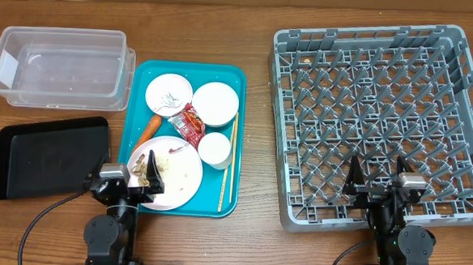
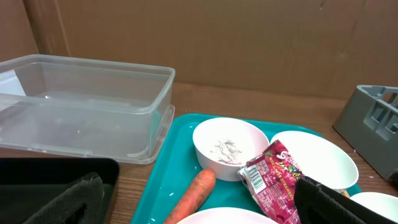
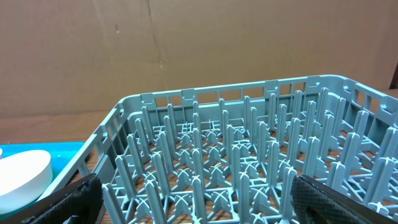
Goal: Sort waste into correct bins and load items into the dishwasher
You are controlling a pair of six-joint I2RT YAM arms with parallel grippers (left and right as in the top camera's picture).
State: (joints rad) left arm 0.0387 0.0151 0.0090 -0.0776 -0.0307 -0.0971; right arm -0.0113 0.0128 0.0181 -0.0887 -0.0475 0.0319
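While left gripper point(image 1: 129, 174) and right gripper point(image 1: 376, 176) hang spread wide and empty, nothing's sorted: red crinkled snack wrapper point(image 1: 190, 122), round white bowls point(image 1: 216, 103) crowd the flat teal tray point(image 1: 210, 200); clear plastic tub point(image 1: 61, 66), grey pegged rack point(image 1: 280, 110) look bare.

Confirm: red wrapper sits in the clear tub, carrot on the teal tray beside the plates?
No. The red wrapper lies on the teal tray among the bowls, not in the clear tub; the overhead view shows it. The carrot is on the tray beside the plates.
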